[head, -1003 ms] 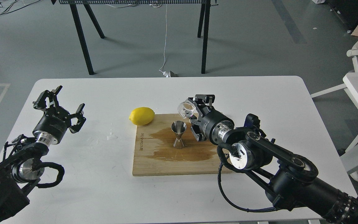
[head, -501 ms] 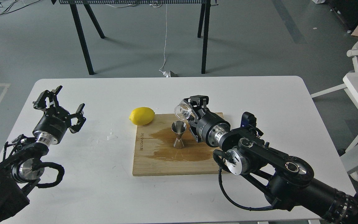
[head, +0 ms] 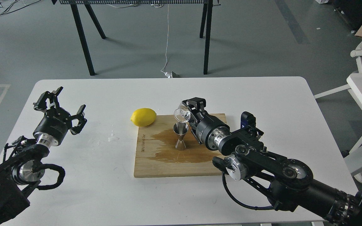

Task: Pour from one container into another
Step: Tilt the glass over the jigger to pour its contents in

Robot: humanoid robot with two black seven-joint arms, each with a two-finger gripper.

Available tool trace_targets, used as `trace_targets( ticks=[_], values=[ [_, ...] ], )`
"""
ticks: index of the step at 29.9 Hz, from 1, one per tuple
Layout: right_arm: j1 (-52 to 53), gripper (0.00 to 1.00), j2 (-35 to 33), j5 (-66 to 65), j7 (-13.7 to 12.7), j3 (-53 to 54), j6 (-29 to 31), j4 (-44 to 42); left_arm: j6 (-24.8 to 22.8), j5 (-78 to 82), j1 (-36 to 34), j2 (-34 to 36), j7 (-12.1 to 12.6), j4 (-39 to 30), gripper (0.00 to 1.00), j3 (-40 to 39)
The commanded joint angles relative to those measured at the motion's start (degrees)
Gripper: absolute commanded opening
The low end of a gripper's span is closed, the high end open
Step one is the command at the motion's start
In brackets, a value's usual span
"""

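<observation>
Right gripper: fingers closed on the glass cup, gripped from the side so the rim stays free to pour. Cup is tipped, mouth facing down and to the left, held directly over the jigger, the rim close above the jigger's mouth; contact or a small gap, cannot tell. Judgement: this is the pouring step itself, the tilt and the position chosen so liquid falls into the upper cone. No stream can be made out, and the level inside the cup or the jigger cannot be read.

Jigger stands upright on its lower cone, near the middle of the wooden board. Its mouth is narrow, about as wide as the cup, so aim leaves little margin. A dark wet patch spreads across the board around the jigger's base; judged to be spilled liquid, which may also make the footing slippery. Board presumably serves to catch just such spills and keep them off the white table.

Lemon lies at the board's far left corner, well clear of the pour. A few small droplets sit on the table left of the board.

Left gripper: fingers spread wide, nothing held, hanging over the table's left side, well apart from the work; judged idle.
</observation>
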Motion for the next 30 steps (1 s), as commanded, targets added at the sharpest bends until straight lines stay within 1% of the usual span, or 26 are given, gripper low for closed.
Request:
trace_targets(
  ticks=[1, 17, 30],
  values=[
    [0.12, 0.41, 0.37, -0.45, 0.05, -0.51, 0.0, -0.26, 0.0, 0.0, 0.0, -0.08, 0.0, 0.0, 0.95, 0.0],
    [2.05, 0.41, 2.22, -3.52, 0.05, -3.32, 0.0, -1.49, 0.0, 0.0, -0.08, 0.09, 0.0, 0.0, 0.95, -0.09],
    [2.31, 0.41, 1.69, -4.15, 0.05, -3.68, 0.0, -1.49, 0.0, 0.0, 0.0, 0.09, 0.0, 0.0, 0.95, -0.09]
  ],
)
